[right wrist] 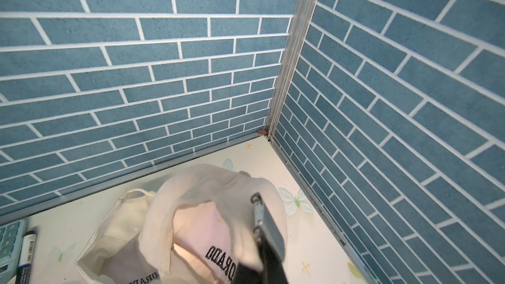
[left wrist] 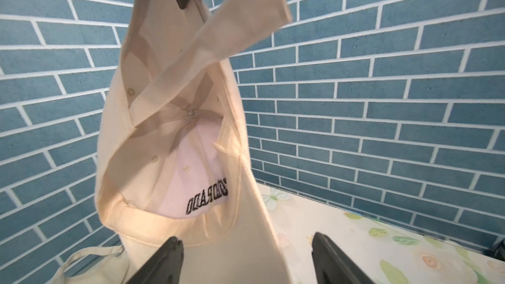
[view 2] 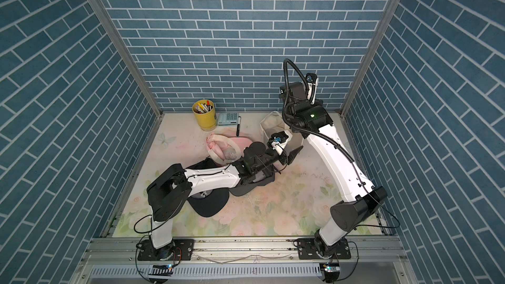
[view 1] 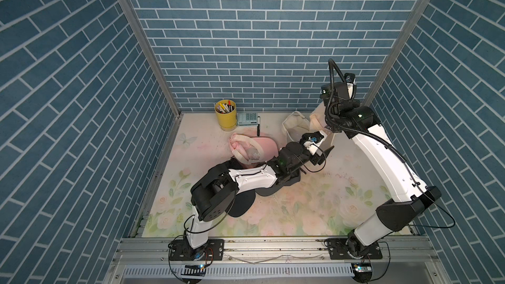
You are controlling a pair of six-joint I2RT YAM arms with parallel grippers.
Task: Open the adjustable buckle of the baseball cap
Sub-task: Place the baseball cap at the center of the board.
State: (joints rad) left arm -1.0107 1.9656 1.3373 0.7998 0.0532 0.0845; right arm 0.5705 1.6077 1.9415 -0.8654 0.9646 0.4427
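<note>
With the cap point(left wrist: 169, 137) hanging at far right from the right gripper point(right wrist: 257, 209), which pinches its rim, and the left gripper point(left wrist: 246, 263) spread just beside it, I risk closing on loose crown cloth instead of the strap point(left wrist: 218, 36), dragging the cap free.

You get bright, even overhead light in both top views, with only faint shadows on the tabletop point(view 1: 300, 214). Brick lines bow toward every frame's edges. In the left wrist view the near fingers point(left wrist: 164, 263) blur, and light glows through the cap point(left wrist: 153, 50).
</note>
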